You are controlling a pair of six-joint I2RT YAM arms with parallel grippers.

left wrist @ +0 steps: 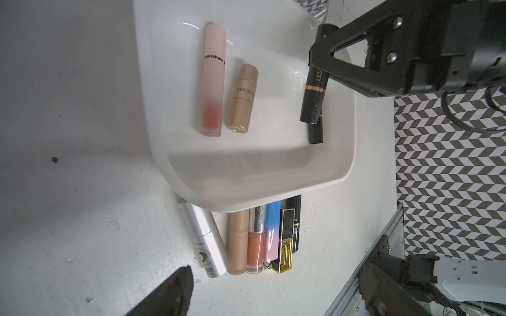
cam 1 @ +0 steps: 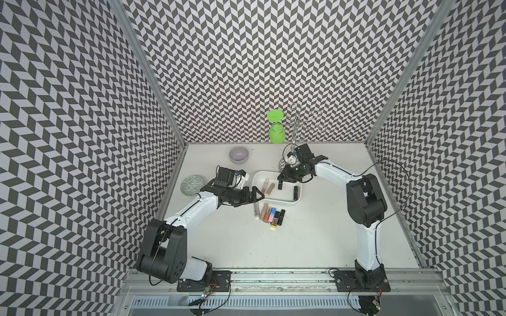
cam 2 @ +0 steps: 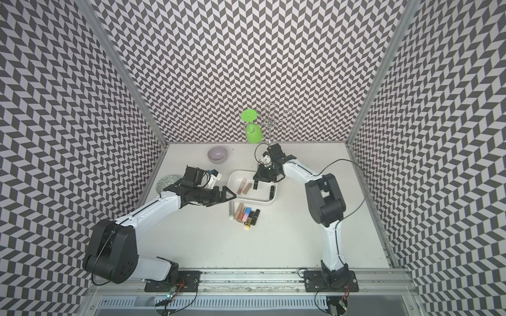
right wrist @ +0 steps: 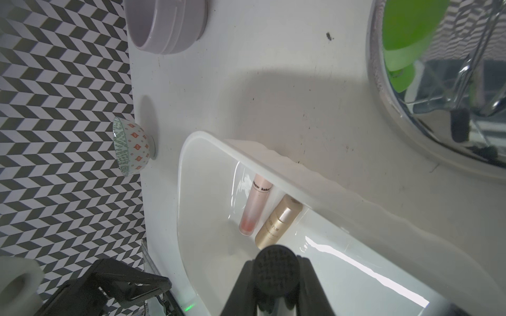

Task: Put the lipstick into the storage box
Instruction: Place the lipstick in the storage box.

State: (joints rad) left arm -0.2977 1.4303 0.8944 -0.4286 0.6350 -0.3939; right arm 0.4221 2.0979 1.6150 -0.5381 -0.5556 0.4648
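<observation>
Both top views look steeply down from high above the front rail (cam 1: pixel 273 275) toward the back wall (cam 1: pixel 273 68), far enough to hold the whole table (cam 1: pixel 315 240). The left wrist view looks down from near onto the storage box (left wrist: pixel 246 169) and the lipsticks (left wrist: pixel 257 240) beside it. The right wrist view sits very near the box's wall, facing the grey bowl (right wrist: pixel 164 24). All 4 views share the box.
</observation>
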